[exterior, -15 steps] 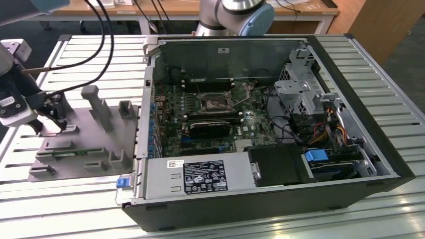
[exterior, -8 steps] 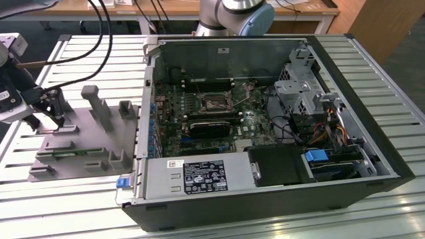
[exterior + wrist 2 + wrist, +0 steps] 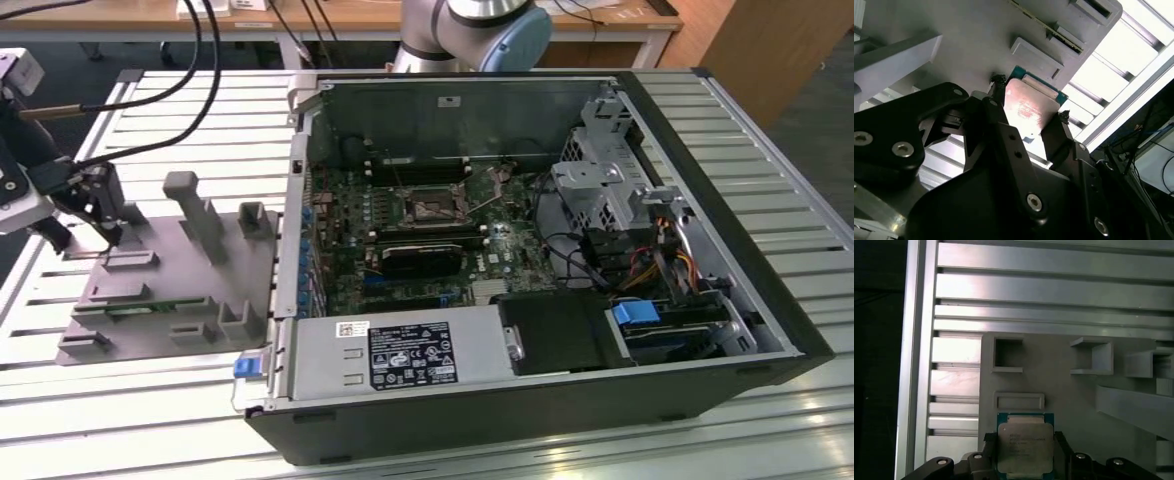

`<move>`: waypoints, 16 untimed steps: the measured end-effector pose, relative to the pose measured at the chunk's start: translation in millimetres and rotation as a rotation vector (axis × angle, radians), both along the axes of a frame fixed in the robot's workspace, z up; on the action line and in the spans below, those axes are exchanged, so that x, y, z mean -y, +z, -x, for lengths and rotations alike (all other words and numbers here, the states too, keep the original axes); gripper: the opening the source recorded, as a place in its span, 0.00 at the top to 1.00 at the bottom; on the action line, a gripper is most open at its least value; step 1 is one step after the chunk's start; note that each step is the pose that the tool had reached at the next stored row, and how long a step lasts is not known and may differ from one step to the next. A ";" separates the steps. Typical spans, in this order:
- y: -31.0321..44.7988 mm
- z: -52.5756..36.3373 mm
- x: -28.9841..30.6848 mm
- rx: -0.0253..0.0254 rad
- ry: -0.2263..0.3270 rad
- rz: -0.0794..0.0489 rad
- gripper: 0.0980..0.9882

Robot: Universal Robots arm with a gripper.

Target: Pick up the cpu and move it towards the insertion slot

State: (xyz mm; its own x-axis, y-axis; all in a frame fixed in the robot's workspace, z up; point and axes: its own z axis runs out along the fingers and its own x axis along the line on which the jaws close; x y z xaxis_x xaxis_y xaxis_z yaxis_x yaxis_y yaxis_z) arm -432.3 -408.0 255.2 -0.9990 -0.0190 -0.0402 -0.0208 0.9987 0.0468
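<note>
Gripper (image 3: 94, 235): fingers (image 3: 998, 85) closed on two opposite edges of the cpu (image 3: 1025, 445).
Cpu: flat, metal top facing the wrist; near-square, no clear long axis; at the grey holder (image 3: 1079, 400), resting or lifted cannot be told.
Both wrist views: green rim, grip.
Exterior view: slot (image 3: 430, 208) inside the case (image 3: 534, 420), well apart from the gripper, toward the exterior view's right.

I've got the exterior view high up and wide, looking down on the computer case (image 3: 534, 250) and grey tray (image 3: 160, 287). Both wrist views sit close above that tray, sharing the cpu (image 3: 1025, 447) in the gripper (image 3: 1031, 99).
</note>
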 end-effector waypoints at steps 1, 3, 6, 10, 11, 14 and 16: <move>2.3 0.0 0.0 0.0000 0.000 0.000 0.51; 7.0 0.0 0.0 0.0001 0.000 0.000 0.51; 14.4 0.0 0.0 0.0001 0.000 0.000 0.51; 23.8 0.0 0.0 0.0001 0.000 0.000 0.51; 26.2 0.0 0.0 0.0000 0.000 0.000 0.51; 33.1 0.0 0.0 0.0001 0.000 0.000 0.51; 37.6 0.0 0.0 0.0000 0.000 0.000 0.51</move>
State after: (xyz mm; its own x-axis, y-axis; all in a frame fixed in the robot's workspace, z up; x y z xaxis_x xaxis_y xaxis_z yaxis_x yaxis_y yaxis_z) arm -432.3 -408.0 292.8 -0.9990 -0.0189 -0.0403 -0.0208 0.9987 0.0468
